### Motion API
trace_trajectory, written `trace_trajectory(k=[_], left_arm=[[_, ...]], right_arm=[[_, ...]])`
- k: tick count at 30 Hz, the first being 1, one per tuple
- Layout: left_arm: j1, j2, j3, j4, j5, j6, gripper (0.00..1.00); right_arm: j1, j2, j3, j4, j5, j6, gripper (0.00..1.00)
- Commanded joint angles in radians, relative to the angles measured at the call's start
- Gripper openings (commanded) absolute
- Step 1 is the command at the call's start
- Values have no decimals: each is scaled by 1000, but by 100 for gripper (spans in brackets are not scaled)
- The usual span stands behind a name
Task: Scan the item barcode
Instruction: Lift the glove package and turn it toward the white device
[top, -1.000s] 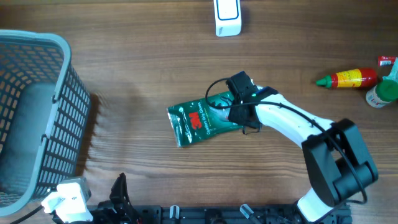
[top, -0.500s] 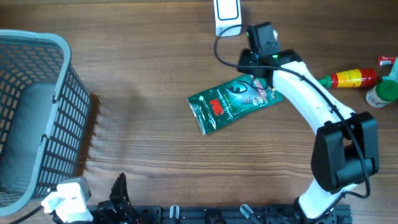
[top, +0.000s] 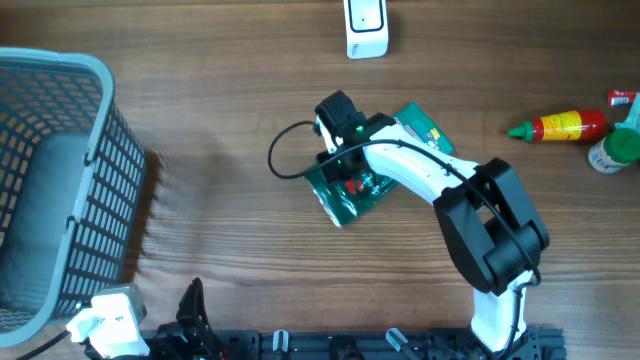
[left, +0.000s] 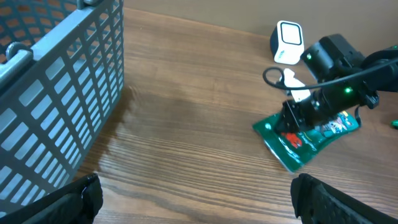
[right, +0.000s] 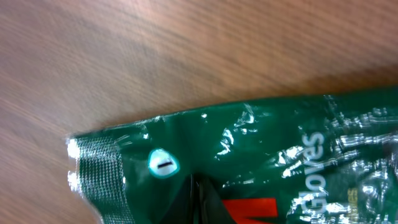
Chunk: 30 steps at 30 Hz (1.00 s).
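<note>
Near the middle of the bench (top: 230, 230), the right hand (top: 345, 168) is pinching shut on one end of the crinkly green plastic glove packet (top: 352, 198). Looks like it's repositioning the packet. No barcode is showing, so it's being turned flat on the bench, short of the small white box scanner (top: 365, 28) at the far edge. At the near edge the left hand (left: 196, 186) is hanging wide open, empty. The grey slatted plastic basket (top: 60, 150) at the left edge and the red sauce bottle (top: 565, 126) at the right edge are sitting well apart, leaving lots of room.
</note>
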Motion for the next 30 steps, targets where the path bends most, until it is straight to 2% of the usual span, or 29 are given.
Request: trace_trajectory(k=[1, 7, 11, 12, 14, 15, 16, 17, 18, 19, 20, 21, 24, 30], left_arm=[[6, -3, -3, 2, 8, 2, 100], [6, -3, -3, 2, 8, 2, 100], [6, -3, -3, 2, 8, 2, 100], [6, -3, -3, 2, 8, 2, 100], [6, -3, -3, 2, 8, 2, 100], [6, -3, -3, 2, 8, 2, 100], [6, -3, -3, 2, 8, 2, 100], [6, -3, -3, 2, 9, 2, 100], [6, -3, -3, 2, 9, 2, 100], [6, -3, -3, 2, 8, 2, 100], [6, -3, -3, 2, 8, 2, 100], [6, -3, -3, 2, 8, 2, 100], [6, -3, -3, 2, 8, 2, 100], [6, -3, -3, 2, 8, 2, 100]], right_arm=[[-2, 8, -17, -161, 24, -32, 7], [-2, -7, -19, -396, 284, 50, 5], [-2, -59, 4, -560, 507, 255, 6], [-2, -75, 10, -591, 565, 310, 21], [-2, -106, 12, -594, 626, 395, 36], [-2, -116, 12, -566, 624, 404, 49], [-2, -122, 11, -516, 613, 402, 60], [-2, -122, 11, -448, 589, 378, 79], [-2, -121, 10, -383, 555, 330, 85], [-5, -121, 3, -296, 492, 258, 95], [-8, -121, -2, -214, 415, 199, 100], [-12, -121, -5, -165, 370, 184, 100], [-37, -117, -37, -19, 378, 187, 100], [-123, 5, -45, 60, 382, 177, 100]])
